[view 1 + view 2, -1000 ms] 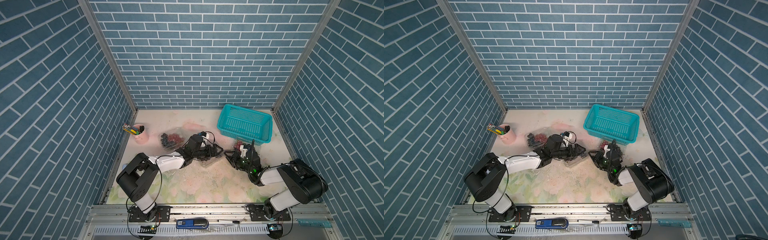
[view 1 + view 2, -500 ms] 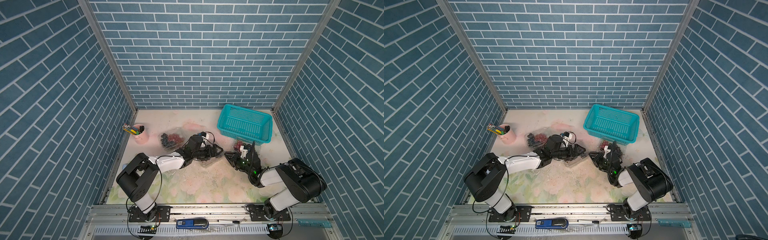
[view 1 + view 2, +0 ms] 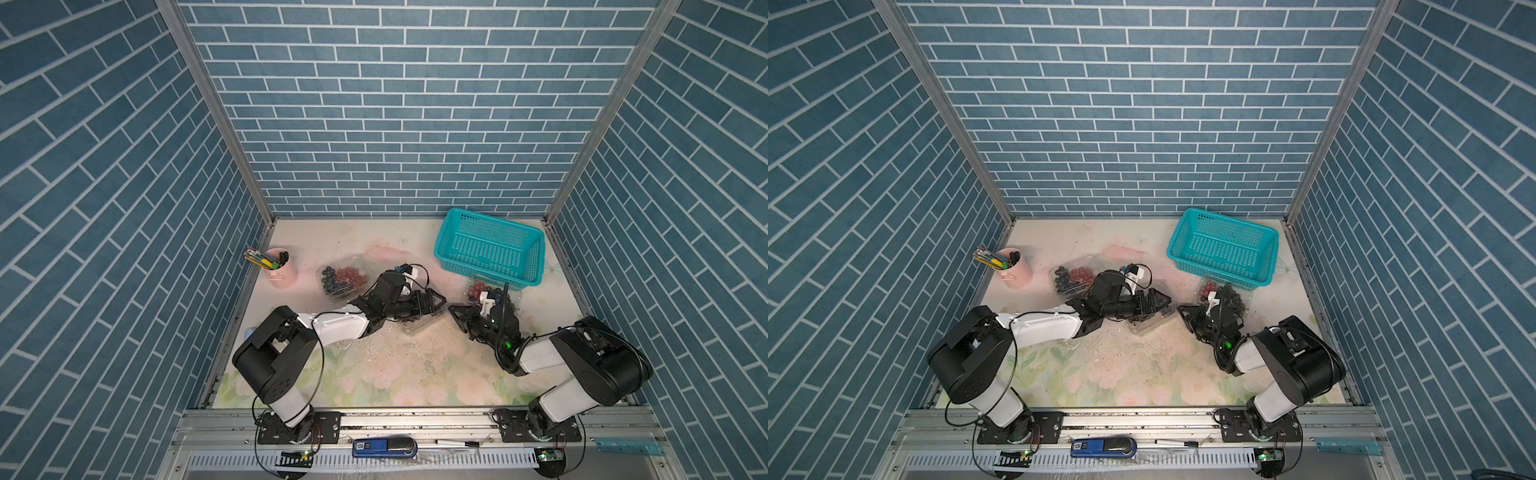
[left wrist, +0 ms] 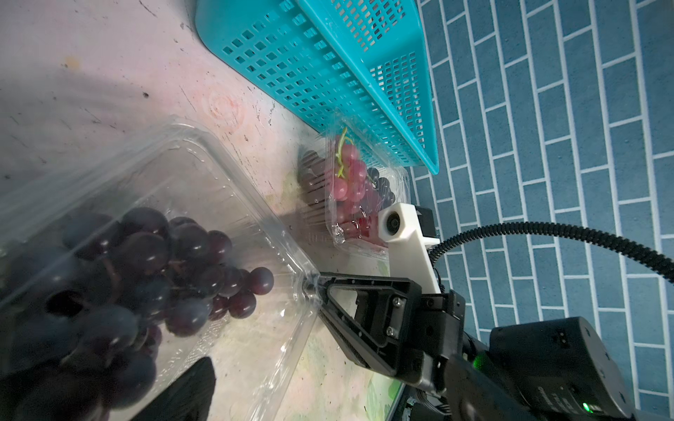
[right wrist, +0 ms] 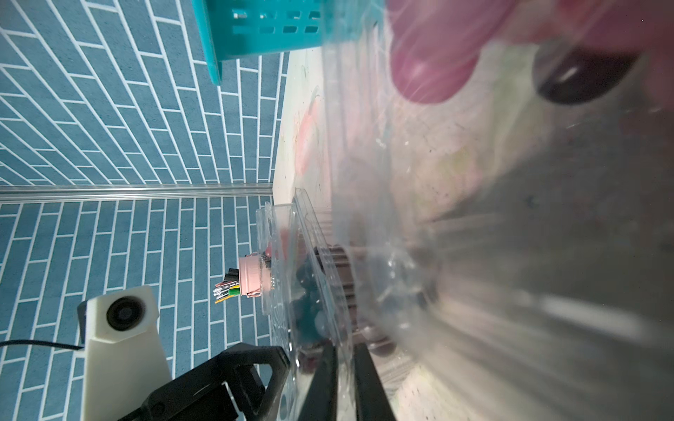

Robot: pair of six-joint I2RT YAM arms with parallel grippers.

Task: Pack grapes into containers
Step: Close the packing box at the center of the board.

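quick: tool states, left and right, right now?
Left tool: open, jaws wide over the middle container; no grip seen.
Right tool: shut on that container's corner rim.

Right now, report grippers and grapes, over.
Right gripper shut on rim of middle container. Left gripper open over its dark grapes. Teal basket behind, not blocking.

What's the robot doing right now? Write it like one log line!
right claw: shut on clear clamshell corner | left claw: open over dark grapes
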